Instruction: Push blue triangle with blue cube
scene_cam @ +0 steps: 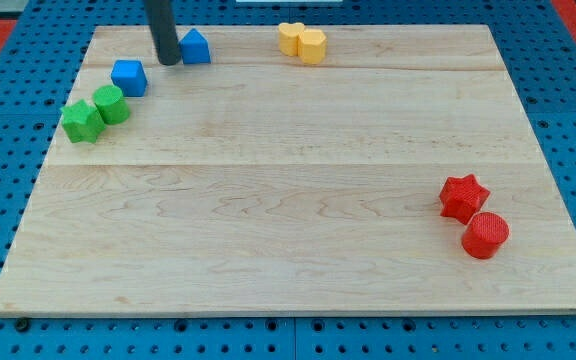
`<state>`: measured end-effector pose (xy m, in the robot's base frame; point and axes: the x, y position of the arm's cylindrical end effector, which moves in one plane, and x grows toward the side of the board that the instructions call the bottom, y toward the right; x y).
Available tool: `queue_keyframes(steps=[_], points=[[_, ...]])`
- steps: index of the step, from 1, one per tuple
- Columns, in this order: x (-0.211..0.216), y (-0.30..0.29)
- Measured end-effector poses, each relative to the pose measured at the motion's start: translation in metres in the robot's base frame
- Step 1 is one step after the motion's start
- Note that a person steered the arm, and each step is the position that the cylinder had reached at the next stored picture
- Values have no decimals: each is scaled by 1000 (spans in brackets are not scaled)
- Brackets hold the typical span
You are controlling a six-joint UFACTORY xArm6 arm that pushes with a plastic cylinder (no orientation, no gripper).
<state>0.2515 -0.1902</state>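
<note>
The blue triangle [197,46] sits near the board's top edge at the view's upper left. My tip [168,60] is right against its left side, between it and the blue cube [129,77], which lies lower and further left. The rod rises out of the view's top.
A green round block [111,104] and a green star [82,122] touch each other just below-left of the blue cube. Two yellow blocks [302,42] sit together at the top middle. A red star [464,197] and a red cylinder [485,235] lie at the lower right. The wooden board [288,250] lies on a blue pegboard.
</note>
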Motion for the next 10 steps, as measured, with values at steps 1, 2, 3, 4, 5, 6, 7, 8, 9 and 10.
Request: queue_keyframes(steps=[1, 2, 3, 4, 5, 6, 7, 8, 9, 10], points=[[-32, -9], [-21, 87], [47, 139], [82, 148], [6, 144], [-57, 79], [-52, 19], [-21, -38], [-18, -89], [38, -56]])
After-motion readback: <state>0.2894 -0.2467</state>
